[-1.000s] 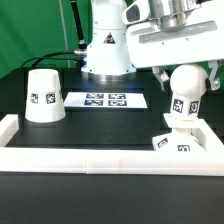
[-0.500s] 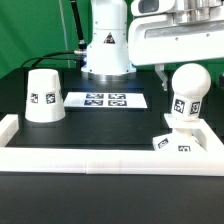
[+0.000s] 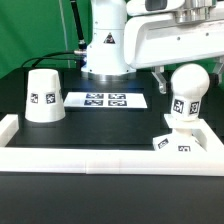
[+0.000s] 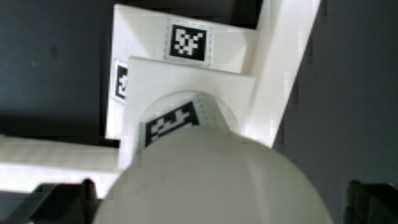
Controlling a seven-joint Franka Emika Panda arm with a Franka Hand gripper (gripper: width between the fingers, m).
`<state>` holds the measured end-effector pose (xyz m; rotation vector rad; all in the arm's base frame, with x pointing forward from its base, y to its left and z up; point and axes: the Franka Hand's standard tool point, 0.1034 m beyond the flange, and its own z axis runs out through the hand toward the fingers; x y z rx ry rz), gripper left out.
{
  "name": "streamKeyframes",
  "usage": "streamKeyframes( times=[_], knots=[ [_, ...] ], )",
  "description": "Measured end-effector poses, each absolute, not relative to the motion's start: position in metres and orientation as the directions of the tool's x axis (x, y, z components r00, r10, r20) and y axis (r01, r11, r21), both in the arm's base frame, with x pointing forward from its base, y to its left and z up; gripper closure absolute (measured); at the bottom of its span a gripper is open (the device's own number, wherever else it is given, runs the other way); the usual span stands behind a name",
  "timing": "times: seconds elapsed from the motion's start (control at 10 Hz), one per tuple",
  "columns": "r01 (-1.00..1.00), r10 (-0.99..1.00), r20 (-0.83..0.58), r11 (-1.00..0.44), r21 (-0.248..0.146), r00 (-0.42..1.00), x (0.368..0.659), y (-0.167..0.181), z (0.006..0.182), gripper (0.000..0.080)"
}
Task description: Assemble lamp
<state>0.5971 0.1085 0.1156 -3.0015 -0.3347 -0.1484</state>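
The white round-topped bulb (image 3: 186,95) stands upright on the flat square base (image 3: 180,143) at the exterior view's right, tags facing front. My gripper (image 3: 187,75) hangs over the bulb's top, open, with one dark finger (image 3: 160,78) on each side and clear of it. In the wrist view the bulb (image 4: 214,170) fills the space between the fingertips of the gripper (image 4: 217,203), with the base (image 4: 187,40) beyond it. The tapered shade (image 3: 42,97) stands mouth down at the exterior view's left, far from the gripper.
The marker board (image 3: 105,100) lies flat at the back middle, before the robot's pedestal (image 3: 107,45). A low white rail (image 3: 100,160) runs along the front and up both sides, close against the base. Black cables trail at the back left.
The gripper has stayed at the level of the bulb's top. The bulb stays upright on the base. The shade has not moved.
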Motion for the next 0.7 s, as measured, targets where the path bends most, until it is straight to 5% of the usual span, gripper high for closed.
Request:
streamKeyframes(
  times=[0.7],
  knots=[
    [0.553, 0.545, 0.12, -0.832, -0.051, 0.83, 0.6049, 0.1091, 0.1155, 0.0101]
  ],
)
